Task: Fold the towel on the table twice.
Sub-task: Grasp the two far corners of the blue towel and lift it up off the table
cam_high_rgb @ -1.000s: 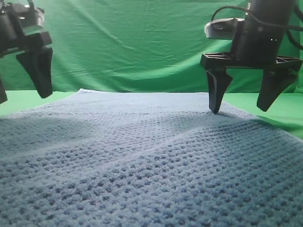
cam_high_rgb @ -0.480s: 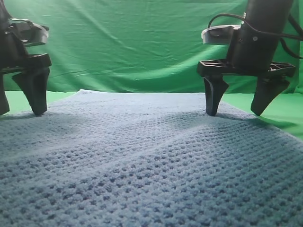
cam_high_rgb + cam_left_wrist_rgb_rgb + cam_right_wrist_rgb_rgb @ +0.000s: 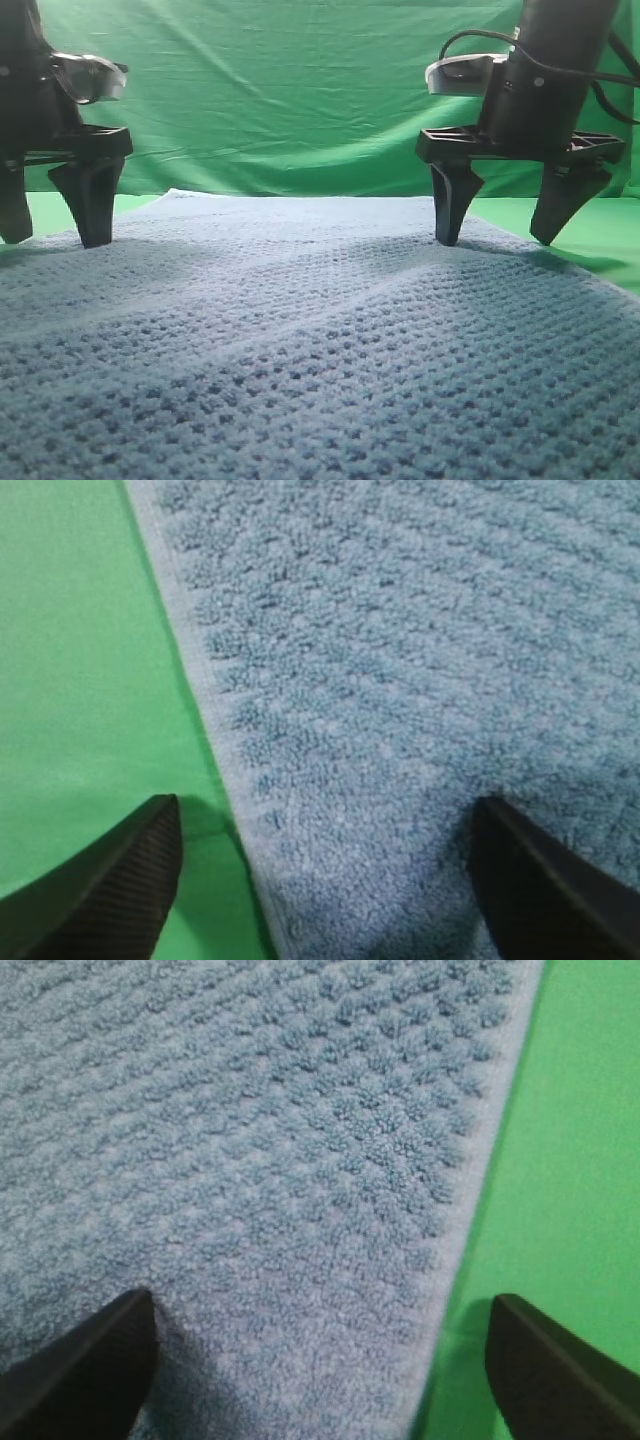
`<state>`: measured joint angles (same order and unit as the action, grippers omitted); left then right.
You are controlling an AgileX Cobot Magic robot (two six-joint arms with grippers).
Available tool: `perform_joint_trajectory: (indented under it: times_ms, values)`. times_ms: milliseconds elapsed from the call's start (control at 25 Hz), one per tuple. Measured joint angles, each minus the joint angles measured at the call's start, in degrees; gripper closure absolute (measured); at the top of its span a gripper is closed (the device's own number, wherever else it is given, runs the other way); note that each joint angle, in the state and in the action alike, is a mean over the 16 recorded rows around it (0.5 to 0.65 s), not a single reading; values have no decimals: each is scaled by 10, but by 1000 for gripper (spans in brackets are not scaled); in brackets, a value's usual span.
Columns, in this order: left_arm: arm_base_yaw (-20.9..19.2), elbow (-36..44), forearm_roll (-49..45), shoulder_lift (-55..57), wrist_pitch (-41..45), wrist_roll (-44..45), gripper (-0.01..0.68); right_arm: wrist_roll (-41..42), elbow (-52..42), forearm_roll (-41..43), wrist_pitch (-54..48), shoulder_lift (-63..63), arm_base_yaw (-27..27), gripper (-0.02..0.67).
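Note:
The blue-grey waffle-weave towel lies flat on the green table and fills most of the high view. My left gripper is open, its fingertips down at the towel's left edge, one on each side of the hem. In the left wrist view the towel has its hem running between the two fingers. My right gripper is open and straddles the right edge. In the right wrist view the towel ends in a hem between the fingers, with green table beyond.
A wrinkled green backdrop curtain hangs behind the table. Bare green table shows in the left wrist view beside the towel's hem. A cable loops by the right arm.
My left gripper has come down from above the towel and moved right to the left edge. My right gripper dropped slightly and has held still since.

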<state>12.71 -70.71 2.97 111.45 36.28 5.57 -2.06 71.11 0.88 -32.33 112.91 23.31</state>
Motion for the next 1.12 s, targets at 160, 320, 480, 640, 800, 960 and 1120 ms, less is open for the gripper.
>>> perform_joint_trajectory:
  times_ms: [160, 320, 480, 640, 800, 960, 1120]
  values:
    - [3, -2, -5, 4, 4, -18, 111, 3, 2, -1, -5, 4, 2, 63]
    - [4, -6, -1, 10, 8, -25, 152, 10, 6, -2, -8, 9, 7, 113]
    - [4, -12, 8, 17, 11, -30, 260, 19, 9, -3, -10, 14, 18, 212]
    - [4, -17, 19, 24, 12, -36, 394, 28, 14, -3, -13, 20, 30, 335]
    - [4, -26, 29, 29, 19, -40, 530, 28, 25, 0, -26, 25, 40, 471]
    - [3, -42, 36, 35, 37, -43, 638, 22, 50, 7, -57, 32, 45, 581]
    - [4, -65, 35, 38, 65, -47, 669, 12, 89, 16, -106, 41, 45, 634]
